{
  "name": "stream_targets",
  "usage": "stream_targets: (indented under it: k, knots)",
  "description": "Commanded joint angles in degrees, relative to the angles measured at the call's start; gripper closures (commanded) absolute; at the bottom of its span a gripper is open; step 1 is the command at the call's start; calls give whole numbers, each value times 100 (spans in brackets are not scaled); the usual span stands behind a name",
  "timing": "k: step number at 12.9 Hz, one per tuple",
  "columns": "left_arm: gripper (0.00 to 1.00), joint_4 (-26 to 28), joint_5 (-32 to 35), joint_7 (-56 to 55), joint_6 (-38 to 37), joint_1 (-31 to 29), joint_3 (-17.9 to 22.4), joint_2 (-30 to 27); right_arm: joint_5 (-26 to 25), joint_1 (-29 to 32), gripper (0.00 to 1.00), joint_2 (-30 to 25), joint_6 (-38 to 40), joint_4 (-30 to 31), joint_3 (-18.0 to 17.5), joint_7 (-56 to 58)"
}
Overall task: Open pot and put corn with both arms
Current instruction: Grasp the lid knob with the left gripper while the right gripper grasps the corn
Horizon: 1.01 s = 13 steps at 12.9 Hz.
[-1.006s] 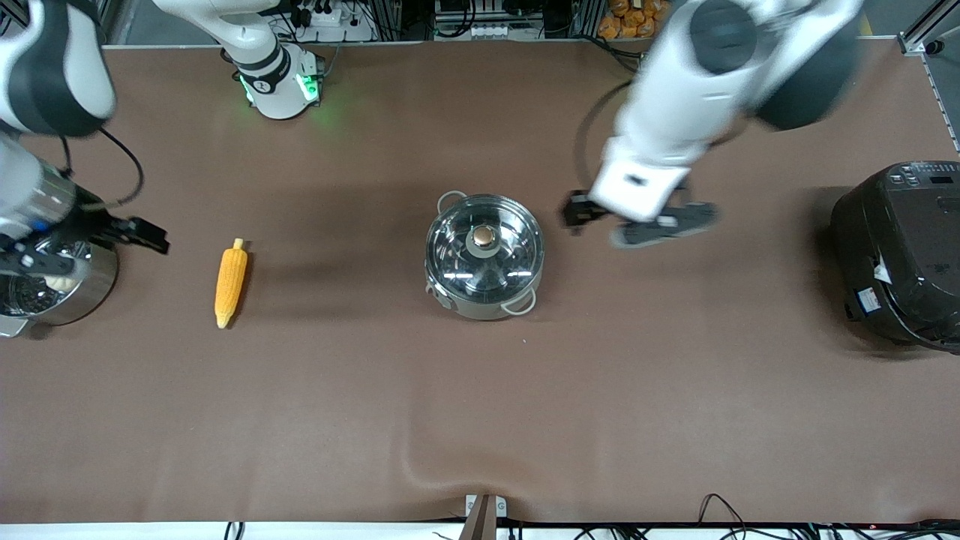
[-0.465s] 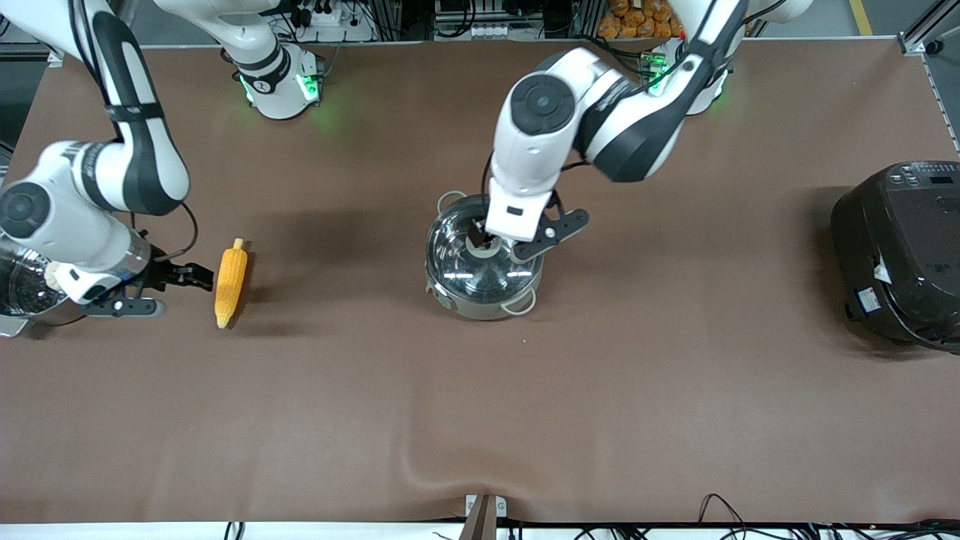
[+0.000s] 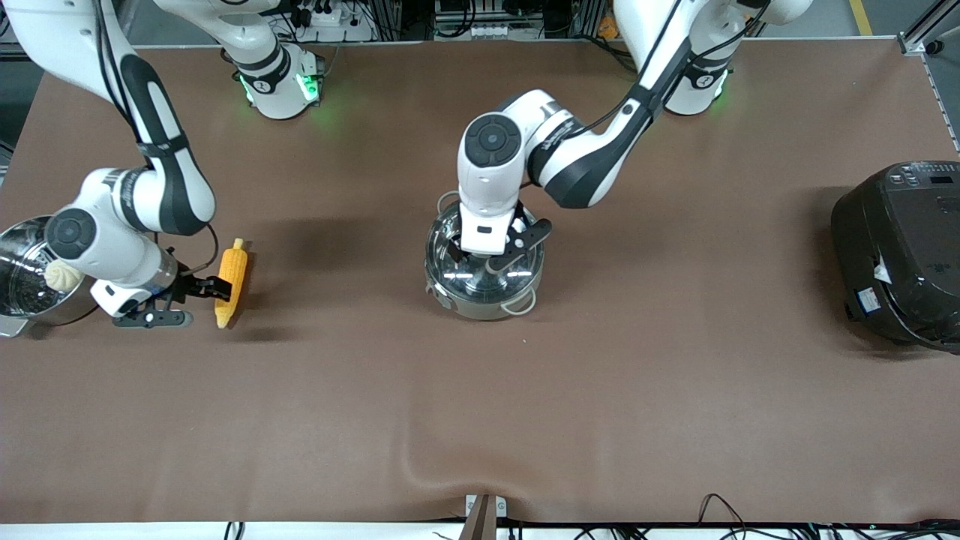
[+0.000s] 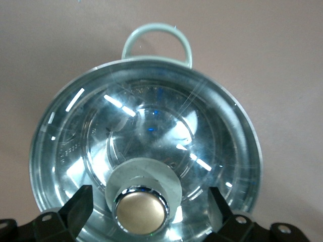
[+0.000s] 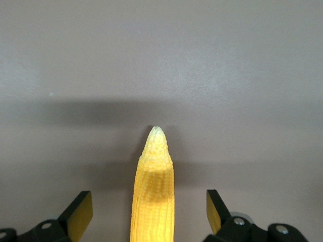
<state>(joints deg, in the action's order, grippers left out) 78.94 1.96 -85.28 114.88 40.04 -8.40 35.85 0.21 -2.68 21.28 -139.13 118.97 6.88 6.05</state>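
From my front cam: left gripper (image 3: pixel 489 259) is down over the pot (image 3: pixel 484 264) mid-desk, lid on; right gripper (image 3: pixel 193 300) sits at the corn (image 3: pixel 231 283), which lies on the desk toward the right arm's end. One pot, one corn, one steamer pot with a bun (image 3: pixel 26 277), one black cooker (image 3: pixel 900 255), all on a brown desk (image 3: pixel 480 405).

Left wrist cam: fingers (image 4: pixel 78 207) spread wide either side of the copper knob (image 4: pixel 141 210), not touching it.

Right wrist cam: fingers (image 5: pixel 81 209) wide open, corn (image 5: pixel 152 191) between them, a gap on both sides.
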Motion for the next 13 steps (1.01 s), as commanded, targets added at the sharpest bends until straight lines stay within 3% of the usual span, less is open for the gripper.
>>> stream_targets:
  k: [1, 4, 10, 11, 12, 13]
  knots:
    - [0, -151, 199, -146, -36, 83, 49, 71, -47, 145, 0, 244, -184, 56, -134, 124]
    - [3, -133, 208, -147, -114, 110, 49, 45, -38, 206, 0, 394, -202, 162, -161, 230]
    - [33, -63, 199, -147, -281, 110, 31, 45, -30, 540, 0, 552, -123, 285, -398, 449]
    - [39, -63, 199, -147, -351, 110, 31, 36, -30, 575, 5, 561, -97, 285, -442, 432]
    - [46, -63, 199, -147, -413, 110, 22, 36, -30, 601, 28, 553, -1, 276, -477, 432]
    - [57, -63, 199, -147, -466, 110, 22, 36, 58, 628, 42, 535, 52, 267, -503, 423]
